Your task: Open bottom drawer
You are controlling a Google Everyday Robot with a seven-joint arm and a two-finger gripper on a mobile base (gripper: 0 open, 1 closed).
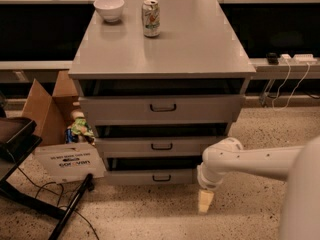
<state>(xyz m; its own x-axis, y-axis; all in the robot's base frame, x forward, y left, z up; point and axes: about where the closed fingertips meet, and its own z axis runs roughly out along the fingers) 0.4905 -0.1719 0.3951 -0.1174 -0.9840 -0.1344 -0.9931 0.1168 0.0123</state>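
Note:
A grey cabinet (165, 54) has three drawers. The bottom drawer (135, 177) has the slimmest front panel and a small dark bar handle (161, 178). Its front stands a little proud of the cabinet, like the two drawers above. My gripper (205, 202) hangs from the white arm (250, 161), pointing down at the floor. It is just below and in front of the bottom drawer's right end, near the cabinet's lower right corner, and is not touching the handle.
A white bowl (109, 8) and a drink can (150, 18) stand on the cabinet top. An open cardboard box (47, 109) and a white sign (69, 163) lie left of the cabinet. A dark chair base (20, 149) and cables are at far left.

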